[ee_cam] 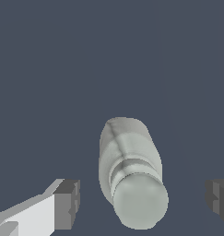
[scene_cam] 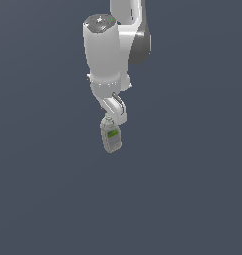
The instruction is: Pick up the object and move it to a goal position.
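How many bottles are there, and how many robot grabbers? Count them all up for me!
Bottles: 1, the small grey-white bottle with the green label.
Robot grabbers: 1, the gripper, its fingers spread either side of the bottle's cap.
Total: 2 things.

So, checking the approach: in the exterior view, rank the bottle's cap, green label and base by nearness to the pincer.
1. Cap, just under the pincer.
2. Green label, mid-body.
3. Base, the far end.
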`<state>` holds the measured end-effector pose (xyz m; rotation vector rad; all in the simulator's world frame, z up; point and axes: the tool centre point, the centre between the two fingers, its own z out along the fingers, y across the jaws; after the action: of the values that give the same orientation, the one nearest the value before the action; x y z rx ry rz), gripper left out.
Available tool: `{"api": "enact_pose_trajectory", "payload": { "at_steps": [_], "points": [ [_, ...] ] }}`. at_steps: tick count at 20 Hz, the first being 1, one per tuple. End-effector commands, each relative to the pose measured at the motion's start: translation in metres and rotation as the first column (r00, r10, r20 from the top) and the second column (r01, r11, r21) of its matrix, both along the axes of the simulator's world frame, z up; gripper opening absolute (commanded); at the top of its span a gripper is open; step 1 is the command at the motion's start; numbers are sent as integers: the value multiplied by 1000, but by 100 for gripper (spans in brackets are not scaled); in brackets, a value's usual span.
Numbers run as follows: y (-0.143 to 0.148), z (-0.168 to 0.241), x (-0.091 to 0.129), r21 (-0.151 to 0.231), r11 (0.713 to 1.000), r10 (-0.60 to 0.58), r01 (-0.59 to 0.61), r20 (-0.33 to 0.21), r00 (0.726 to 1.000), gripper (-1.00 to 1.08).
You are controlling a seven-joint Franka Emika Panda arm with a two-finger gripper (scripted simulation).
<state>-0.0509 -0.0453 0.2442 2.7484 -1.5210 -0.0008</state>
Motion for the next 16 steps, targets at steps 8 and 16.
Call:
{"api": "enact_pose_trajectory", "payload": {
  "at_steps": [8,16],
  "points": [
    [0,-14,1,0,1000,-1,1,1,1000,-100],
    [0,-12,2,0,1000,0,0,4,1000,-100]
  ]
}}
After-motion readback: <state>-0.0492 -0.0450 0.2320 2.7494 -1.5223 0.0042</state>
